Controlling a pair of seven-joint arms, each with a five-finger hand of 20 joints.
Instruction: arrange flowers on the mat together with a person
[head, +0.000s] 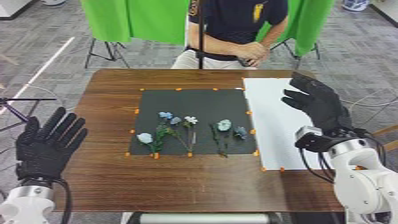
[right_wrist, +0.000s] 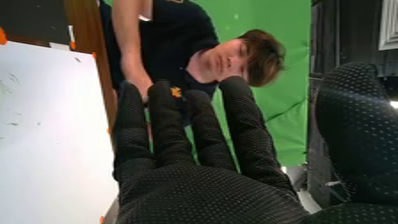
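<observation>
In the head view my left hand (head: 46, 145) is at the table's left edge, its fingers straight and spread. My right hand (head: 318, 106) is over the right side of the white sheet (head: 274, 115), open and holding nothing. On the dark mat (head: 191, 97) lie several artificial flowers: a pale one (head: 145, 138) at the left, a blue one (head: 165, 115), a white one (head: 190, 120), a light blue one (head: 224, 125) and a darker blue one (head: 240, 133) farther right. In the right wrist view my right hand (right_wrist: 209, 192) has straight fingers, beside the white sheet (right_wrist: 53, 130).
The brown table (head: 195, 185) carries the mat and the white sheet side by side, with orange tape bits around their edges. A person sits at the far edge with hands together, touching no flower. Green curtains (head: 133, 22) hang behind.
</observation>
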